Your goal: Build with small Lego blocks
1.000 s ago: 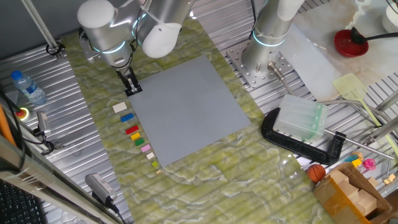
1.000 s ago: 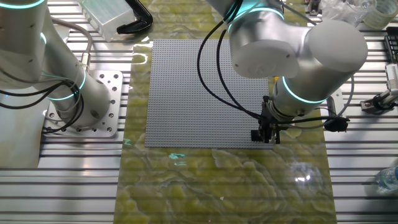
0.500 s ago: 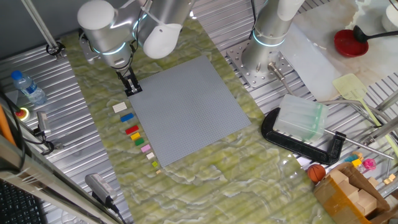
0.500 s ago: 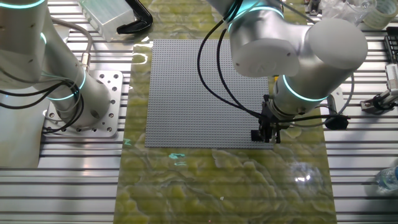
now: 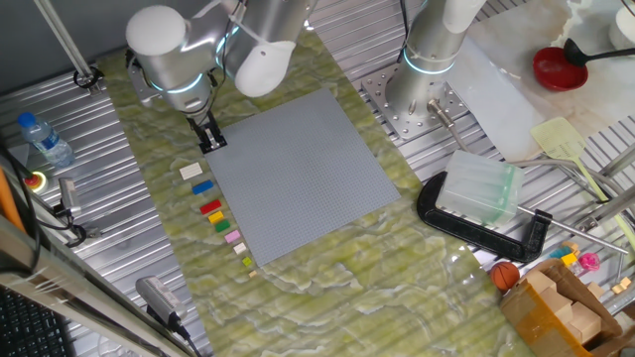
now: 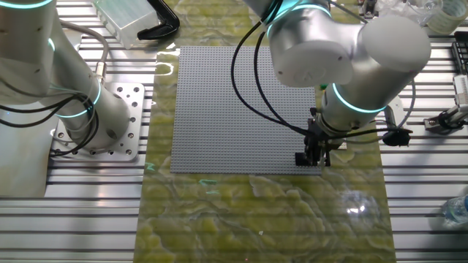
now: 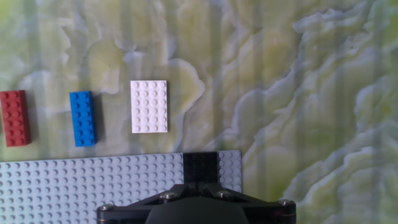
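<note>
My gripper (image 5: 210, 142) stands at the far-left corner of the large grey baseplate (image 5: 298, 169), its tips down at the plate. In the hand view a black brick (image 7: 200, 167) sits at the plate's corner (image 7: 93, 186), right at my gripper (image 7: 200, 186), which looks shut on it. The other small bricks lie in a row on the green mat beside the plate: white (image 5: 190, 171), blue (image 5: 202, 186), red (image 5: 210, 207), green (image 5: 216, 218), pink (image 5: 234, 237). White (image 7: 148, 106), blue (image 7: 83, 118) and red (image 7: 15, 117) also show in the hand view. In the other fixed view the gripper (image 6: 316, 161) is at the plate's front right corner.
A second robot base (image 5: 417, 89) is bolted beyond the plate. A black clamp with a clear box (image 5: 476, 193) lies to the right. A water bottle (image 5: 45, 139) lies at the left. A red bowl (image 5: 559, 67) and clutter sit at the far right.
The arm's upper joints have shifted slightly. The gripper stays at the plate's corner with the black brick.
</note>
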Robot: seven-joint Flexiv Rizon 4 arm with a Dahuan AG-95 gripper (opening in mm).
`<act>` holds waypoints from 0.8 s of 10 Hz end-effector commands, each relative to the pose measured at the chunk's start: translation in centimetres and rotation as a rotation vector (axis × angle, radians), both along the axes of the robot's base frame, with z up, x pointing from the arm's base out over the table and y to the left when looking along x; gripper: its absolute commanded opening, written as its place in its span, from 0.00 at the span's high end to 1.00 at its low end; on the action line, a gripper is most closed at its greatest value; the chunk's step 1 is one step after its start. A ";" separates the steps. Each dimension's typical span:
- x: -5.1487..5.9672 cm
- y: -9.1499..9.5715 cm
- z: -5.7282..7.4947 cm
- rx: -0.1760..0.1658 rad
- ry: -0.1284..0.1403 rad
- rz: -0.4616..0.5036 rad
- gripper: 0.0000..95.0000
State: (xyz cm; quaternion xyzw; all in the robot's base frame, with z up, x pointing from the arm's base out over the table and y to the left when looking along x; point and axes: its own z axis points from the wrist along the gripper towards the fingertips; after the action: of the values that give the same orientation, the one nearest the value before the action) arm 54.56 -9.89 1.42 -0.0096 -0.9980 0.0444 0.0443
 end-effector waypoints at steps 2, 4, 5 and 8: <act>-0.7 -0.7 -7.3 0.010 -0.004 0.006 1.00; -0.7 -0.8 -7.2 0.031 -0.006 0.000 1.00; -0.7 -0.8 -7.1 0.033 -0.008 -0.001 1.00; -0.7 -0.9 -6.2 0.032 -0.004 0.001 1.00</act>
State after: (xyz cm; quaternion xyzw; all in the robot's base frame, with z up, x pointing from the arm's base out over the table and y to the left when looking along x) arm 54.33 -10.51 1.44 -0.0078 -0.9987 0.0295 0.0415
